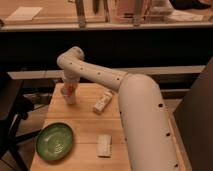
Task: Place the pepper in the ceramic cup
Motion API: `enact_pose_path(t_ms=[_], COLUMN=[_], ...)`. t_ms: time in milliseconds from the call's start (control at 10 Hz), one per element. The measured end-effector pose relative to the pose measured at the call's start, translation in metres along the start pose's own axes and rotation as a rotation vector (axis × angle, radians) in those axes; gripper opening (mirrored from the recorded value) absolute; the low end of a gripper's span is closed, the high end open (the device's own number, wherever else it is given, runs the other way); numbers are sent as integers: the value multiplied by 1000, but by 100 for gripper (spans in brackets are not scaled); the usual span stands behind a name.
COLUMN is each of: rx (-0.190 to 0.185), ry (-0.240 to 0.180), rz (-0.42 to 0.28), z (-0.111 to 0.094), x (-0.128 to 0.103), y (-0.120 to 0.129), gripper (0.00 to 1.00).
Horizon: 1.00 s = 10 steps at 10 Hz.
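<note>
My gripper (68, 91) points down over the far left part of the wooden table (85, 125). A small red-orange patch, which looks like the pepper (70, 89), shows at the gripper's tip. A whitish shape right under the gripper (69, 99) may be the ceramic cup; the gripper hides most of it. I cannot tell whether the pepper is held or resting in it. My white arm (140, 110) reaches in from the lower right across the table.
A green plate (55, 141) lies at the front left. A white packet-like object (102, 102) lies right of the gripper, and a white flat object (104, 145) sits near the front edge. A dark chair (10, 115) stands to the left and a dark shelf wall (110, 50) behind.
</note>
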Motion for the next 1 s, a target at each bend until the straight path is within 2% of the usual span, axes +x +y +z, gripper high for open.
enact_pose_path(t_ms=[100,200,600,1000], rx=[2,11,31,36], ry=[-3,-12,-21,-20], rz=[2,5,7,-10], z=[0,0,0,-4], x=[0,0,1,3], y=[0,0,-2,-10], gripper=[27,42,78,80])
